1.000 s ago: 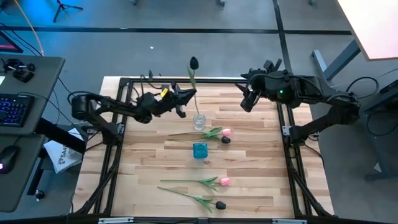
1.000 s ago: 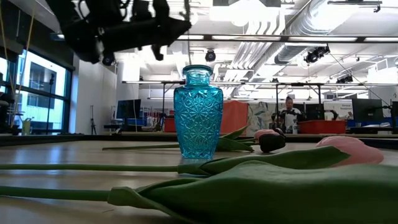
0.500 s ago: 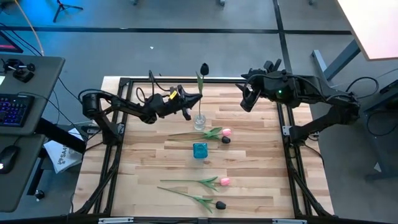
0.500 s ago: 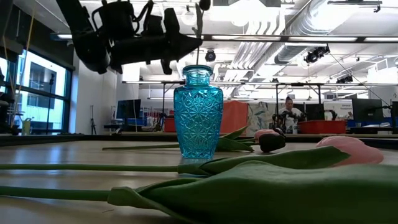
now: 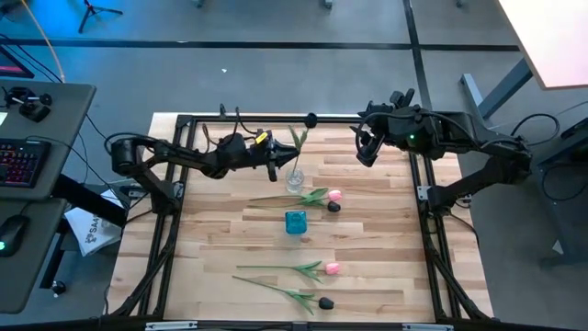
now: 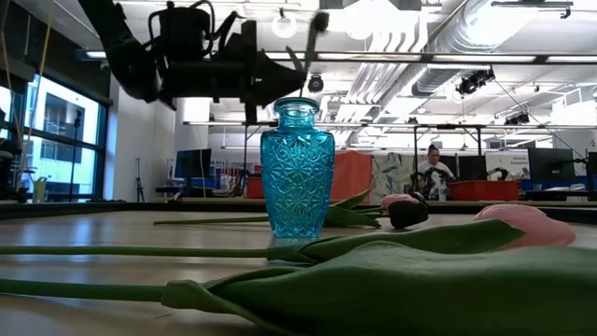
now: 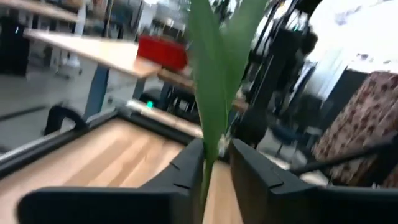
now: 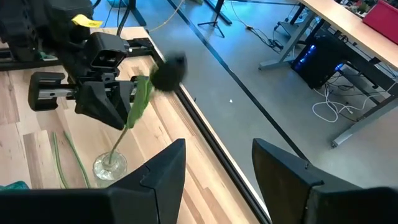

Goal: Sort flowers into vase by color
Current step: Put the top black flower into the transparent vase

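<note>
Left end effector [image 5: 276,162] letting go of stem of dark tulip [image 5: 311,119]; stem foot now inside clear vase [image 5: 294,179], where a second ago it hung above the rim. Head tipped outward past the desk [image 5: 367,267] edge. Judged: insertion nearly done, release under way. Right end effector [image 5: 366,147] parked at far corner, fingers apart. Blue vase [image 5: 295,222] empty; four tulips left on desk.

place: robotics lab | cues: exposed ceiling ducts [image 6: 438,42]; rows of workbenches [image 6: 485,191]; keyboard desk [image 5: 37,138]; concrete floor [image 5: 303,64]
</note>
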Robot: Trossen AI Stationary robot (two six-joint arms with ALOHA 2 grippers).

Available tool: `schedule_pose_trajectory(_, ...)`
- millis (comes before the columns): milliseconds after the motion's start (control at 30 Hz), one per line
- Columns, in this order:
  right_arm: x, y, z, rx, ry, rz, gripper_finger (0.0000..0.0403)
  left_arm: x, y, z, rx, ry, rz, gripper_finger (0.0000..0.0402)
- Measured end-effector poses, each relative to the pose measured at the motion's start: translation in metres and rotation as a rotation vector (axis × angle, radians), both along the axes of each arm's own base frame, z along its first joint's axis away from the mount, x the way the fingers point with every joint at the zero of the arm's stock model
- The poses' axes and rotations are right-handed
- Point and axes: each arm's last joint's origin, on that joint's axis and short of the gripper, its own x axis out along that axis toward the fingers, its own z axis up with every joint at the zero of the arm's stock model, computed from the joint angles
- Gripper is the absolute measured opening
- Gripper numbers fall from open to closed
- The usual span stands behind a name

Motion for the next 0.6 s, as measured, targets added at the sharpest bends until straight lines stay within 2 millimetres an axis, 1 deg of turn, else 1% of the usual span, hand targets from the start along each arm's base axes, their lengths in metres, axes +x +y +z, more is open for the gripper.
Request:
schedule_pose_trajectory(233,0.0,0.0,0.0,0.001,0.002,0.005,0.0181,-0.018,-0.005,0.013,0.064,0.192,-0.013,0.0154)
schedule_pose_trajectory(367,0.0,0.001,-0.001,0.031,0.004,0.029,0.0181,-0.037,-0.007,0.026,0.088,0.284,-0.007,0.0183)
schedule_pose_trajectory(500,-0.007,0.005,-0.014,0.195,0.102,0.078,0.0181,-0.063,-0.008,0.042,0.06,0.351,0.022,0.0196)
schedule_pose_trajectory(600,-0.009,0.01,-0.034,0.329,0.178,0.085,0.0181,-0.081,-0.01,0.052,0.024,0.381,0.069,0.0198)
